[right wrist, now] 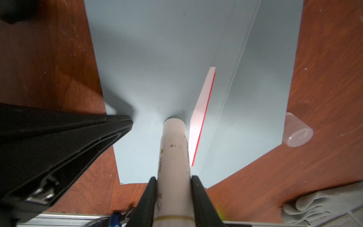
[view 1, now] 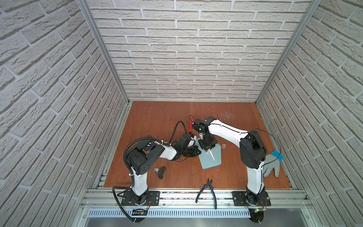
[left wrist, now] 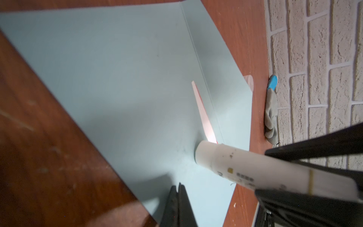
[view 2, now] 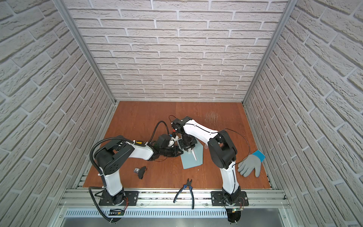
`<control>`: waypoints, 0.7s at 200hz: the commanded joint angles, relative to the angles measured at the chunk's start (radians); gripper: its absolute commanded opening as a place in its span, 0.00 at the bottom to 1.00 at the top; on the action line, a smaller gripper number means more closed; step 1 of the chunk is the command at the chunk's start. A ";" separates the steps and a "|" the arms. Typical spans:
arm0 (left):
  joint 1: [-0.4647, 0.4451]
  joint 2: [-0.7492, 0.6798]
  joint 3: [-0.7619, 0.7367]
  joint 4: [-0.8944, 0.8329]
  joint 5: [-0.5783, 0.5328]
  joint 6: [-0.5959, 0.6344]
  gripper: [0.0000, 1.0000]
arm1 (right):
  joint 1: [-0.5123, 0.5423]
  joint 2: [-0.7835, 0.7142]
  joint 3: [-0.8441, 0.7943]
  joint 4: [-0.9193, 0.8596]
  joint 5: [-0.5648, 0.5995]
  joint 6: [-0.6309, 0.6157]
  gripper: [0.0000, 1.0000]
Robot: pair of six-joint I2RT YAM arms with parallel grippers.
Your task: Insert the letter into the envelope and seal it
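**Glue stick [right wrist: 173, 149] bears down on open envelope [right wrist: 157, 59]**

Flat on the wooden table [right wrist: 49, 68], flap open, the envelope holds the letter [right wrist: 202, 110] tucked inside, only a thin white, red-edged strip showing at its mouth. Paper this thin looks light, apt to slide and crease; I judge the flap's free edge the place to take it. My right gripper [right wrist: 174, 178] is clamped on the stick, whose tip touches the pocket face. My left gripper [left wrist: 177, 188], jaws together, rests its tips at the envelope's edge. A clear cap [right wrist: 297, 130] lies just beside the flap.
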 commanded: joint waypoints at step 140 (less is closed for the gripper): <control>0.006 0.037 -0.004 -0.087 -0.005 0.023 0.00 | 0.006 -0.125 0.061 -0.070 -0.042 -0.015 0.05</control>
